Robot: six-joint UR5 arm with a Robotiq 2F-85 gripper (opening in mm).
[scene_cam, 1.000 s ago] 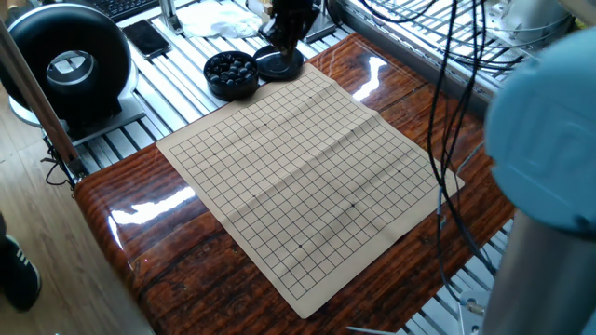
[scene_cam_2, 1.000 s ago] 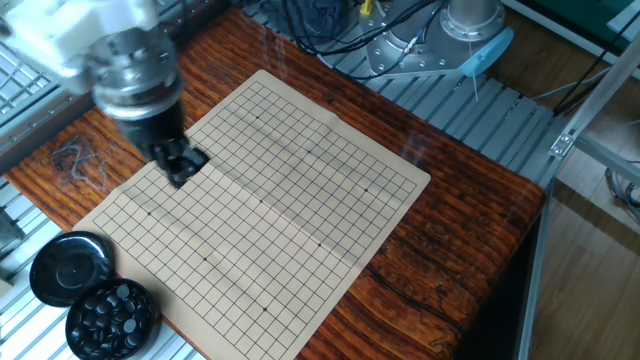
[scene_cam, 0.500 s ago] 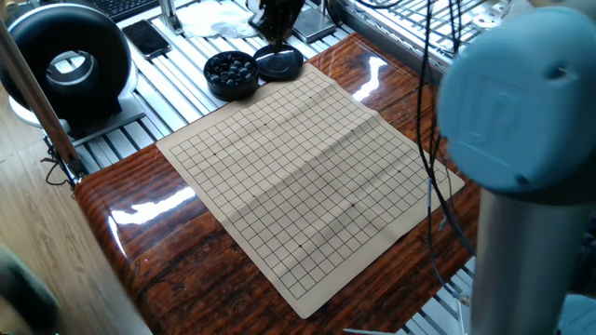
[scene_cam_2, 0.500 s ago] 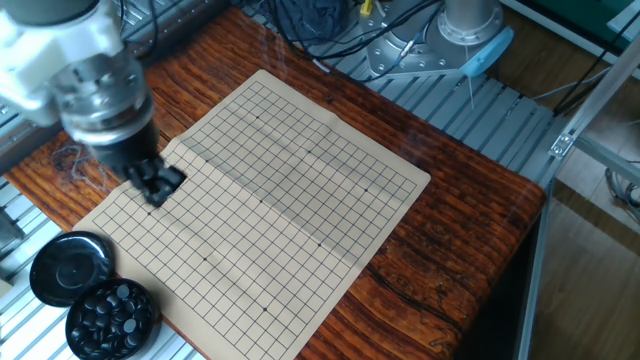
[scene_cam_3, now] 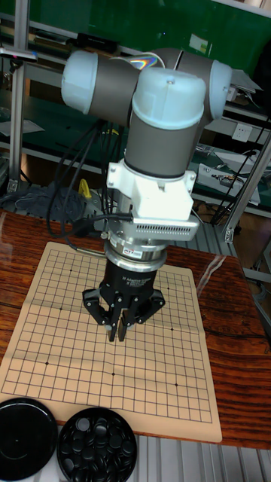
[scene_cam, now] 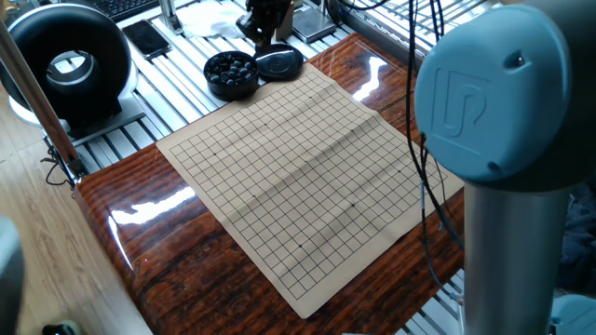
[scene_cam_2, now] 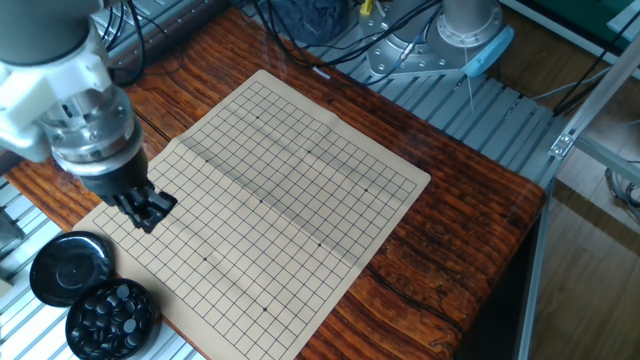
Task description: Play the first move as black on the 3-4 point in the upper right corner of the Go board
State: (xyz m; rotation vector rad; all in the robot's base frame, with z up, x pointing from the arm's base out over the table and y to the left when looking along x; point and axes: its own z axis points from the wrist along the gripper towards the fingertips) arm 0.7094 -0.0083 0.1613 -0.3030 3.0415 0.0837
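Observation:
The Go board (scene_cam_2: pixel 300 190) lies flat on the wooden table with no stones on it. The black stones (scene_cam_2: pixel 112 318) fill a round black bowl off the board's near left corner; the same stones (scene_cam_3: pixel 96 448) show in the tall view. My gripper (scene_cam_2: pixel 150 210) hangs above the board's left edge, a short way from the bowl. Its fingers (scene_cam_3: pixel 113 325) point down and are slightly open with nothing between them. From the first fixed camera, the gripper (scene_cam: pixel 261 23) appears behind the bowl (scene_cam: pixel 231 73). The 3-4 point (scene_cam_2: pixel 373 182) by the far right corner is a bare crossing.
A black lid (scene_cam_2: pixel 70 268) lies beside the bowl. The arm's big blue joint (scene_cam: pixel 489 88) blocks the right of one fixed view. Cables (scene_cam_2: pixel 330 25) and the arm's base (scene_cam_2: pixel 470 25) sit beyond the far edge. A black round device (scene_cam: pixel 65 60) stands off the table.
The gripper has moved across the board's left part toward the bowl and lid. Its fingers have stayed slightly open, and the board is unchanged.

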